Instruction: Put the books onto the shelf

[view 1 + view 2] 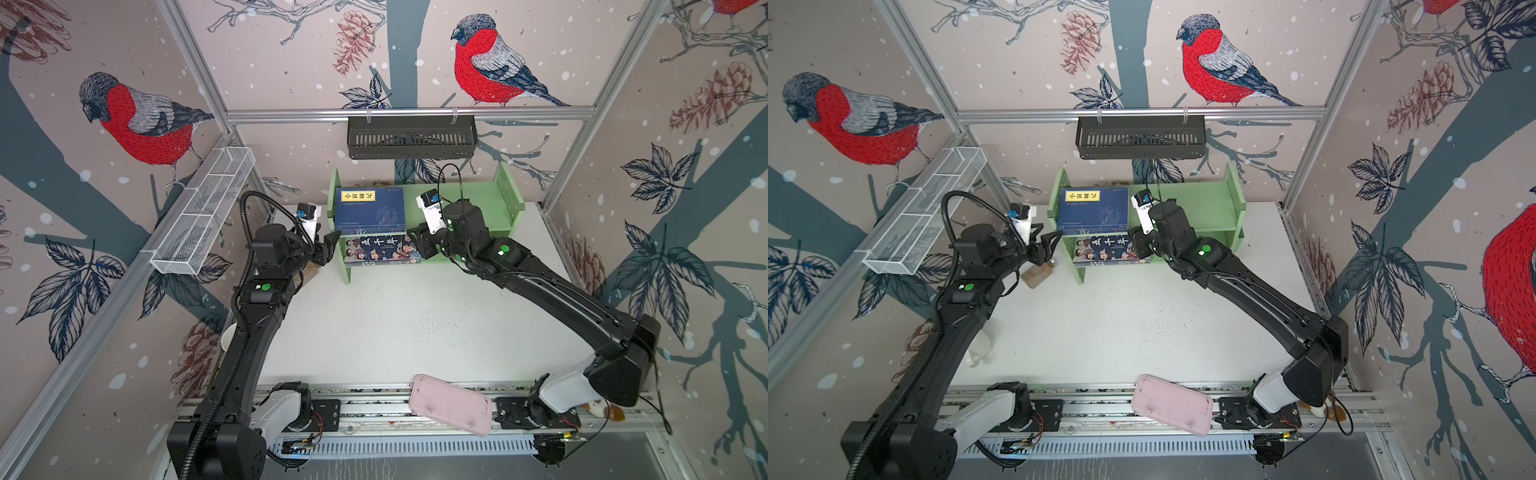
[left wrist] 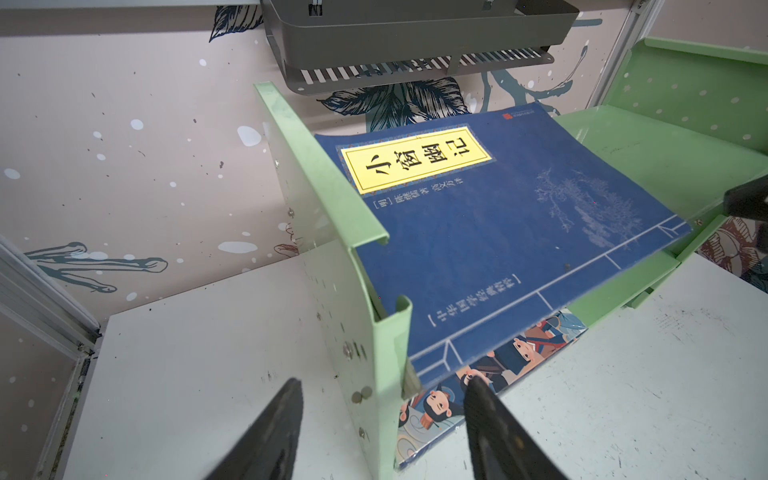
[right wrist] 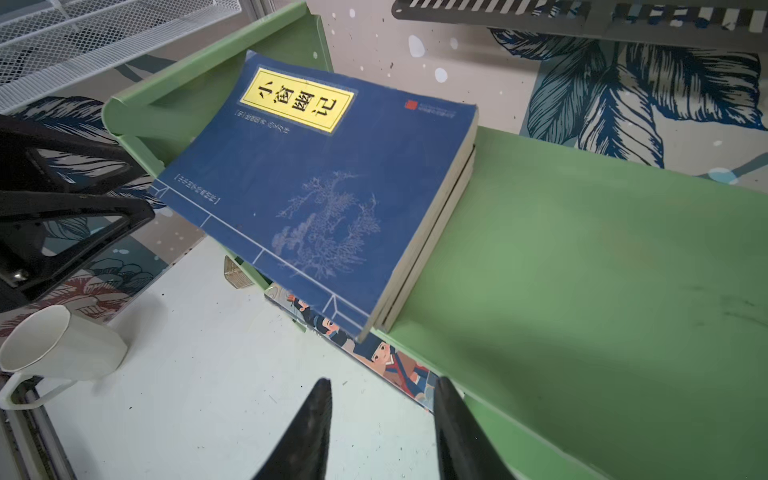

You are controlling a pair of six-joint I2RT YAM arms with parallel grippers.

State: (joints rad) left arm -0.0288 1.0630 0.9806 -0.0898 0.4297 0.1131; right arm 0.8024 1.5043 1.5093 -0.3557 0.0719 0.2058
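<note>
The light green shelf (image 1: 461,199) (image 1: 1196,208) stands at the back of the table. A stack of navy-blue books (image 1: 370,210) (image 1: 1092,210) (image 3: 324,187) with a yellow label lies flat on its upper tier at the left end, overhanging the front edge. The cartoon-cover book (image 1: 380,249) (image 1: 1106,249) (image 2: 432,415) lies on the lower tier beneath. My left gripper (image 1: 328,249) (image 2: 383,380) is open by the shelf's left side panel and holds nothing. My right gripper (image 1: 417,241) (image 3: 382,380) is open and empty beside the cartoon book's right end.
A black slotted basket (image 1: 411,137) hangs on the back rail above the shelf. A white mesh basket (image 1: 203,212) runs along the left wall. A pink tray (image 1: 451,405) leans on the front rail. A white mug (image 3: 62,345) and a small brown object (image 1: 1038,274) sit at the table's left.
</note>
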